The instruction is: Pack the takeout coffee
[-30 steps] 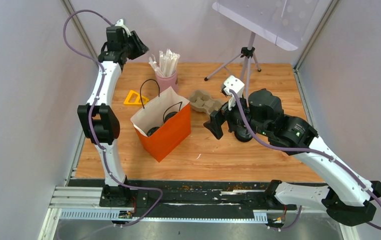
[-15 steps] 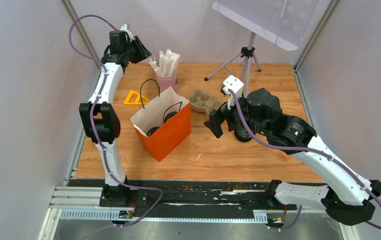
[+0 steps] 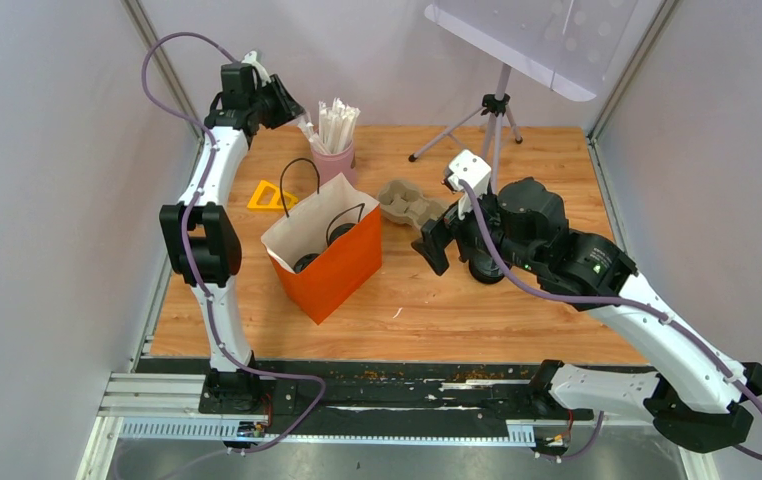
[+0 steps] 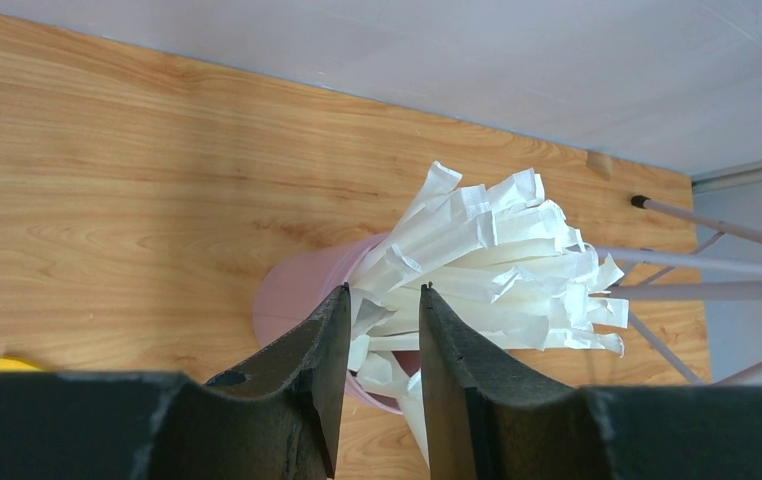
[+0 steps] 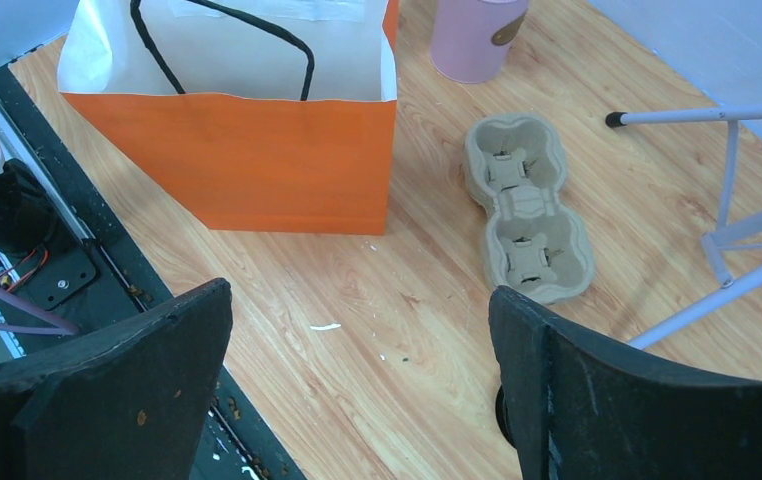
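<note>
Cups: both takeout coffee cups stand inside the orange bag, at the left-centre of the bench. Only their black lids show from above, so you cannot read cup colour or fill level here.

Left jaws: narrow, set at the pink cup of white wrapped sticks, with stick ends lying in the gap. You cannot tell whether they bite on one.

Right jaws: spread wide, holding nothing, hovering over bare bench near the pulp cup carrier, which lies vacant just beside the bag.

Handling, as a judgement:
- Treat the cups as thin paper walls, soft under a squeeze. Too hard a pinch probably dents the wall or pops the lid.
- Weight is unknown. If full, expect them top-heavy and sloshing, so keep them upright.
- If you must reseat one, take hold around the paper wall just under the lid rim. The plastic lid looks slick and may lift off.
- The bag is light, thin paper with an open mouth, likely to slide or tip if nudged. Its cord handles stand up in arches, so come in from straight above.
</note>
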Motion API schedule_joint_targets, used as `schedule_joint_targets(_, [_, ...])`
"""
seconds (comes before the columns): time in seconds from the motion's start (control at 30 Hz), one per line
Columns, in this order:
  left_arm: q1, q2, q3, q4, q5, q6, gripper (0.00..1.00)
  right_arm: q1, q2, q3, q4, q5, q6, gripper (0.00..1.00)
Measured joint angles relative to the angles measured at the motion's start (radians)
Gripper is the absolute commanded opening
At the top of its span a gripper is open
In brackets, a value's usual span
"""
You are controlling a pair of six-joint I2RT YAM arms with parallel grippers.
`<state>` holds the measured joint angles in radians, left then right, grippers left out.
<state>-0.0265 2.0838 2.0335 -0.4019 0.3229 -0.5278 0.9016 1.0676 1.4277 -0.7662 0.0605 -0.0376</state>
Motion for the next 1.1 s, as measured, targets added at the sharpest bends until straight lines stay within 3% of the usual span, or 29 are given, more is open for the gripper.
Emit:
schedule_joint_targets(0.33, [0.000, 0.008, 0.000, 0.002, 0.009, 0.003, 0.33, 0.000, -0.008, 0.000, 0.000, 0.015, -0.016, 1.00])
schedule_joint_targets(0.47, [0.000, 0.011, 0.000, 0.002, 0.013, 0.008, 0.08, 0.000, -0.008, 0.000, 0.000, 0.018, -0.017, 1.00])
schedule_joint_targets(0.57, [0.000, 0.011, 0.000, 0.002, 0.016, 0.009, 0.00, 0.000, -0.008, -0.001, 0.000, 0.018, -0.017, 1.00])
schedule_joint_targets(1.1, [0.000, 0.004, 0.134, -0.117, -0.046, 0.022, 0.00, 0.000, -0.008, -0.008, 0.026, 0.033, -0.018, 1.00])
